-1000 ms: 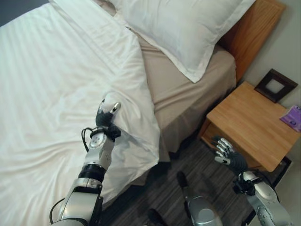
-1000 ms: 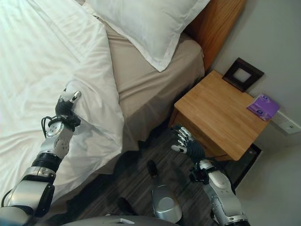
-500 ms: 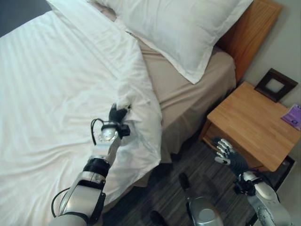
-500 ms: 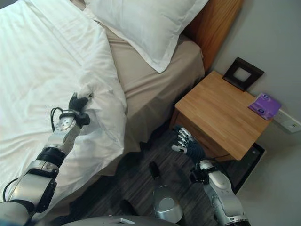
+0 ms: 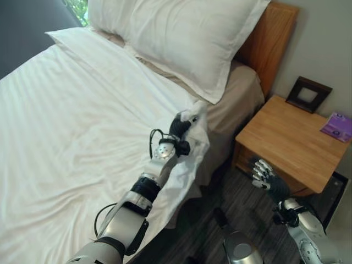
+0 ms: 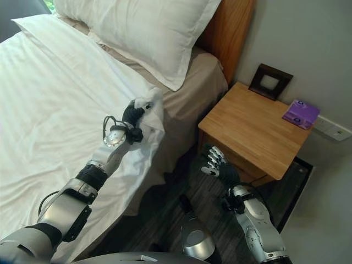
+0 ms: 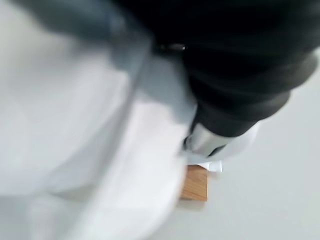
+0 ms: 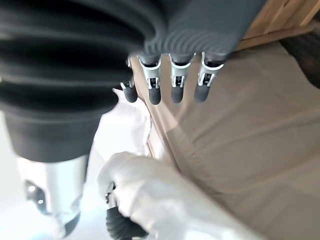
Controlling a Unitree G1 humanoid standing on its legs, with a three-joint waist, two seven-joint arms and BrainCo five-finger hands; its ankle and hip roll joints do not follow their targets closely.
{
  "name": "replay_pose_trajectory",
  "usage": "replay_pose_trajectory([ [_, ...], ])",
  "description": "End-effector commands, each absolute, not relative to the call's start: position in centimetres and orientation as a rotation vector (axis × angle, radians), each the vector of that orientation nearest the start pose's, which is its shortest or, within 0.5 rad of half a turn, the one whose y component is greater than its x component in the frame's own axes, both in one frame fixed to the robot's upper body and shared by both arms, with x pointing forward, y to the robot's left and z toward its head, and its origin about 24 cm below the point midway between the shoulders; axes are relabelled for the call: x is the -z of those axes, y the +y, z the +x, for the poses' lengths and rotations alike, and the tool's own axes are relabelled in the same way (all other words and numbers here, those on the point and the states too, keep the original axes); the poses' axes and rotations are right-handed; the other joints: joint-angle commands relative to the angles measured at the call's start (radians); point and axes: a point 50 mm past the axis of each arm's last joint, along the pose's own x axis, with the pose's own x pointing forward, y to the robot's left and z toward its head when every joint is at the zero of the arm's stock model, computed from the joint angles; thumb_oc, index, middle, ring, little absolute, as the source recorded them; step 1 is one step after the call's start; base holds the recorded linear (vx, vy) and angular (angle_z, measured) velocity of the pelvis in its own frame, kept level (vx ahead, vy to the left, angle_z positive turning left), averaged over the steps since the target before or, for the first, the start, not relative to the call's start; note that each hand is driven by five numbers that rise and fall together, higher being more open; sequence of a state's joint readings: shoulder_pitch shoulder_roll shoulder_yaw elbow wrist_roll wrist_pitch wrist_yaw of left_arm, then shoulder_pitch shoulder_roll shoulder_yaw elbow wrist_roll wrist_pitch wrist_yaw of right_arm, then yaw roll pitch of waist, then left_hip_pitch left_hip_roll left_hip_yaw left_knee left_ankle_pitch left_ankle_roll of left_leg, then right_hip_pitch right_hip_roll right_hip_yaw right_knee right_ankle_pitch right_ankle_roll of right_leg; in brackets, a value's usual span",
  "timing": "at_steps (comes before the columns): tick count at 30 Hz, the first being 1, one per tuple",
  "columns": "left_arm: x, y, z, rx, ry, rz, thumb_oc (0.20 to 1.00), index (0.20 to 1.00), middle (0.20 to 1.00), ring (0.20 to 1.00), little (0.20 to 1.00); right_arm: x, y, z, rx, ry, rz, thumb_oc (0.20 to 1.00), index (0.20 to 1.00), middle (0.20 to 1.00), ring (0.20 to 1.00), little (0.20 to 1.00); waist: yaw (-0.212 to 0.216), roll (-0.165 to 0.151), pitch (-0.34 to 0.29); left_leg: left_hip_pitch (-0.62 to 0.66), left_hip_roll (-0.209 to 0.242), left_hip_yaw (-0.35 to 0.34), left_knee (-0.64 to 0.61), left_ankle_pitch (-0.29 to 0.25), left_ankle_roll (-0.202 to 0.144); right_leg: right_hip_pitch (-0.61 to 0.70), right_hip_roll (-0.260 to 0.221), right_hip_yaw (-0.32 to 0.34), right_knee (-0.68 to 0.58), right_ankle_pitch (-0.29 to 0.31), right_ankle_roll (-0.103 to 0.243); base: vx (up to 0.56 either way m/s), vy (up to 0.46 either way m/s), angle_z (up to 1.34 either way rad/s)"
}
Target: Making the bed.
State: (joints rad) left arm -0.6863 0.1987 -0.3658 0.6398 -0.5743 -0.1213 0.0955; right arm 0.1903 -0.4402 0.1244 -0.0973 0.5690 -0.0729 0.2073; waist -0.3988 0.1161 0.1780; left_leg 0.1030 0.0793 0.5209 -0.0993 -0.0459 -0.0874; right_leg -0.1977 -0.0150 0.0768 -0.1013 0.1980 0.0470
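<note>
Left eye view: we see our left hand [image 5: 179,127] raised over the near edge of the bed, fingers curled round a bunched corner of the white duvet [image 5: 77,110]. The gathered cloth stands up above the hand and drapes down over the mattress side. The rest of the duvet lies spread across the bed, its folded top edge just below the white pillow [image 5: 181,33]. The pillow leans against the wooden headboard [image 5: 269,38], with the beige sheet [image 5: 236,96] bare between the held corner and the pillow.

Our right hand [image 5: 267,179] hangs low above the dark floor, just beside the front of the wooden nightstand [image 5: 286,140], fingers straight and slightly apart, holding nothing. Right wrist view confirms those fingers [image 8: 174,85] extended. On the nightstand we note a dark picture frame [image 5: 309,94] at the back and a purple card [image 5: 336,125] near the wall side.
</note>
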Motion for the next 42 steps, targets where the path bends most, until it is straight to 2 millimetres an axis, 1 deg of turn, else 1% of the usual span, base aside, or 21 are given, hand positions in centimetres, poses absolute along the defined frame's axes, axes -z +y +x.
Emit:
replay_pose_trajectory([
  [1, -12.0, 8.2, 36.9, 0.291, -0.140, -0.225, 1.000, 1.000, 1.000, 1.000, 1.000, -5.8, -19.0, 21.2, -0.321, -0.055, 0.202, 1.000, 1.000, 1.000, 1.000, 1.000, -0.042, -0.010, -0.054, 0.004, 0.054, -0.009, 0.012, 0.108, -0.043, 0.087, -0.057, 0.054, 0.014, -0.085, 0.091, 0.01, -0.037, -0.23],
  [5, -11.8, 9.7, 36.7, 0.266, -0.146, -0.234, 1.000, 1.000, 1.000, 1.000, 1.000, -5.3, -19.3, 20.9, -0.317, -0.028, 0.195, 1.000, 1.000, 1.000, 1.000, 1.000, -0.034, -0.003, -0.067, 0.007, 0.053, -0.011, 0.012, 0.109, -0.044, 0.093, -0.057, 0.052, 0.014, -0.087, 0.089, 0.00, -0.035, -0.15],
  [6, -12.2, 10.6, 36.6, 0.250, -0.170, -0.251, 1.000, 1.000, 1.000, 1.000, 1.000, -5.0, -19.6, 20.8, -0.306, -0.014, 0.194, 1.000, 1.000, 1.000, 1.000, 1.000, -0.023, -0.001, -0.072, 0.007, 0.053, -0.019, 0.012, 0.110, -0.043, 0.100, -0.059, 0.045, 0.014, -0.091, 0.088, -0.01, -0.039, -0.03],
  [12, -13.6, 12.5, 35.8, 0.231, -0.260, -0.335, 1.000, 1.000, 1.000, 1.000, 1.000, -4.7, -19.8, 20.6, -0.291, -0.003, 0.189, 1.000, 1.000, 1.000, 1.000, 1.000, 0.006, 0.001, -0.084, 0.003, 0.055, -0.049, 0.012, 0.112, -0.042, 0.117, -0.063, 0.022, 0.014, -0.100, 0.082, -0.01, -0.027, 0.07],
  [16, -15.1, 14.1, 33.5, 0.250, -0.381, -0.445, 1.000, 1.000, 1.000, 1.000, 1.000, -5.1, -21.0, 20.8, -0.203, -0.043, 0.166, 1.000, 1.000, 1.000, 1.000, 1.000, 0.040, 0.000, -0.091, 0.002, 0.054, -0.082, 0.012, 0.111, -0.036, 0.138, -0.067, 0.000, 0.014, -0.110, 0.077, 0.00, -0.019, 0.27],
  [17, -15.6, 15.3, 31.7, 0.265, -0.448, -0.519, 1.000, 1.000, 1.000, 1.000, 1.000, -6.0, -21.8, 21.4, -0.146, -0.094, 0.117, 1.000, 1.000, 1.000, 1.000, 1.000, 0.064, -0.003, -0.096, -0.003, 0.054, -0.094, 0.012, 0.113, -0.034, 0.141, -0.069, -0.009, 0.014, -0.110, 0.074, -0.02, -0.019, 0.36],
  [18, -15.4, 16.2, 30.4, 0.270, -0.477, -0.586, 1.000, 1.000, 1.000, 1.000, 1.000, -6.9, -22.4, 22.0, -0.121, -0.141, 0.082, 0.517, 0.517, 0.517, 0.517, 0.517, 0.083, -0.006, -0.099, -0.003, 0.053, -0.101, 0.012, 0.111, -0.031, 0.145, -0.070, -0.013, 0.014, -0.113, 0.074, 0.00, -0.009, 0.20],
  [19, -14.9, 16.8, 29.5, 0.256, -0.488, -0.625, 1.000, 1.000, 1.000, 1.000, 1.000, -7.6, -23.1, 22.7, -0.080, -0.178, 0.046, 0.200, 0.200, 0.200, 0.200, 0.200, 0.099, -0.009, -0.099, 0.000, 0.052, -0.110, 0.012, 0.106, -0.028, 0.153, -0.073, -0.020, 0.014, -0.120, 0.075, -0.01, -0.003, 0.07],
  [20, -14.3, 17.3, 28.4, 0.243, -0.493, -0.656, 1.000, 1.000, 1.000, 1.000, 1.000, -8.6, -23.4, 23.6, -0.052, -0.227, 0.020, 0.200, 0.200, 0.200, 0.200, 0.200, 0.122, -0.011, -0.103, -0.005, 0.052, -0.117, 0.012, 0.108, -0.026, 0.152, -0.074, -0.024, 0.014, -0.119, 0.073, 0.00, -0.009, 0.30],
  [21, -12.5, 17.7, 27.3, 0.221, -0.441, -0.704, 1.000, 1.000, 1.000, 1.000, 1.000, -9.9, -23.4, 25.4, -0.022, -0.289, 0.028, 0.200, 0.200, 0.200, 0.200, 0.200, 0.158, -0.015, -0.106, -0.004, 0.049, -0.132, 0.012, 0.106, -0.021, 0.162, -0.077, -0.036, 0.014, -0.123, 0.071, -0.02, -0.013, 0.34],
  [25, -9.9, 19.6, 25.4, 0.146, -0.331, -0.628, 1.000, 1.000, 1.000, 1.000, 1.000, -12.5, -22.5, 27.6, -0.054, -0.378, 0.050, 0.200, 0.200, 0.200, 0.200, 0.200, 0.229, -0.017, -0.105, -0.008, 0.044, -0.168, 0.012, 0.107, -0.013, 0.183, -0.083, -0.065, 0.014, -0.132, 0.065, -0.01, -0.001, 0.26],
  [27, -8.0, 20.0, 24.5, 0.121, -0.242, -0.655, 1.000, 1.000, 1.000, 1.000, 1.000, -13.3, -21.9, 28.7, -0.057, -0.405, 0.103, 0.200, 0.200, 0.200, 0.200, 0.200, 0.270, -0.017, -0.106, -0.016, 0.041, -0.187, 0.012, 0.111, -0.010, 0.191, -0.085, -0.084, 0.014, -0.136, 0.061, -0.02, -0.004, 0.39],
  [28, -7.2, 20.7, 23.8, 0.097, -0.204, -0.636, 1.000, 1.000, 1.000, 1.000, 1.000, -13.5, -21.5, 29.4, -0.052, -0.404, 0.144, 0.200, 0.200, 0.200, 0.200, 0.200, 0.296, -0.015, -0.104, -0.021, 0.038, -0.203, 0.012, 0.113, -0.008, 0.199, -0.087, -0.100, 0.014, -0.140, 0.058, -0.03, -0.006, 0.42],
  [31, -6.4, 20.9, 23.2, 0.071, -0.173, -0.666, 1.000, 1.000, 1.000, 1.000, 1.000, -13.0, -21.3, 30.4, -0.042, -0.374, 0.192, 0.200, 0.200, 0.200, 0.200, 0.200, 0.319, -0.014, -0.102, -0.027, 0.035, -0.224, 0.012, 0.115, -0.006, 0.207, -0.089, -0.118, 0.014, -0.145, 0.055, -0.02, -0.001, 0.48],
  [32, -5.8, 20.9, 22.7, 0.061, -0.144, -0.685, 1.000, 1.000, 1.000, 1.000, 1.000, -12.0, -21.1, 31.3, -0.029, -0.323, 0.261, 0.200, 0.200, 0.200, 0.200, 0.200, 0.345, -0.010, -0.099, -0.033, 0.033, -0.238, 0.012, 0.120, -0.005, 0.210, -0.092, -0.133, 0.014, -0.147, 0.054, -0.04, 0.001, 0.37],
  [34, -5.7, 20.8, 22.5, 0.066, -0.137, -0.687, 1.000, 1.000, 1.000, 1.000, 1.000, -11.8, -21.1, 31.6, -0.024, -0.304, 0.258, 0.200, 0.200, 0.200, 0.200, 0.200, 0.352, -0.008, -0.096, -0.037, 0.031, -0.246, 0.012, 0.122, -0.004, 0.212, -0.092, -0.142, 0.014, -0.148, 0.054, -0.03, 0.000, 0.27],
  [35, -5.3, 20.6, 22.1, 0.065, -0.114, -0.708, 1.000, 1.000, 1.000, 1.000, 1.000, -10.7, -21.3, 32.4, -0.002, -0.240, 0.273, 0.200, 0.200, 0.200, 0.200, 0.200, 0.374, -0.004, -0.090, -0.045, 0.029, -0.259, 0.012, 0.126, -0.003, 0.213, -0.094, -0.152, 0.014, -0.150, 0.053, -0.02, -0.001, 0.23],
  [38, -5.1, 20.3, 21.8, 0.081, -0.093, -0.721, 1.000, 1.000, 1.000, 1.000, 1.000, -9.8, -21.8, 33.8, 0.027, -0.162, 0.275, 0.200, 0.200, 0.200, 0.200, 0.200, 0.401, 0.008, -0.079, -0.062, 0.024, -0.273, 0.012, 0.134, -0.003, 0.203, -0.096, -0.162, 0.014, -0.148, 0.053, -0.06, 0.013, 0.20],
  [40, -5.1, 20.1, 21.9, 0.091, -0.090, -0.728, 1.000, 1.000, 1.000, 1.000, 1.000, -9.9, -22.3, 34.7, 0.056, -0.141, 0.290, 0.200, 0.200, 0.200, 0.200, 0.200, 0.411, 0.014, -0.075, -0.069, 0.024, -0.274, 0.012, 0.135, -0.003, 0.197, -0.097, -0.162, 0.014, -0.147, 0.054, -0.08, 0.031, 0.13],
  [41, -5.2, 19.8, 21.8, 0.107, -0.088, -0.731, 1.000, 1.000, 1.000, 1.000, 1.000, -10.9, -23.7, 36.2, 0.118, -0.126, 0.308, 0.200, 0.200, 0.200, 0.200, 0.200, 0.432, 0.034, -0.062, -0.085, 0.019, -0.279, 0.012, 0.142, -0.003, 0.179, -0.101, -0.163, 0.014, -0.142, 0.055, -0.07, 0.041, 0.06],
  [42, -5.3, 19.8, 21.9, 0.108, -0.090, -0.733, 1.000, 1.000, 1.000, 1.000, 1.000, -11.0, -23.8, 36.2, 0.117, -0.128, 0.307, 0.200, 0.200, 0.200, 0.200, 0.200, 0.433, 0.035, -0.061, -0.087, 0.019, -0.278, 0.012, 0.142, -0.003, 0.177, -0.100, -0.162, 0.014, -0.142, 0.055, -0.13, 0.065, -0.04],
])
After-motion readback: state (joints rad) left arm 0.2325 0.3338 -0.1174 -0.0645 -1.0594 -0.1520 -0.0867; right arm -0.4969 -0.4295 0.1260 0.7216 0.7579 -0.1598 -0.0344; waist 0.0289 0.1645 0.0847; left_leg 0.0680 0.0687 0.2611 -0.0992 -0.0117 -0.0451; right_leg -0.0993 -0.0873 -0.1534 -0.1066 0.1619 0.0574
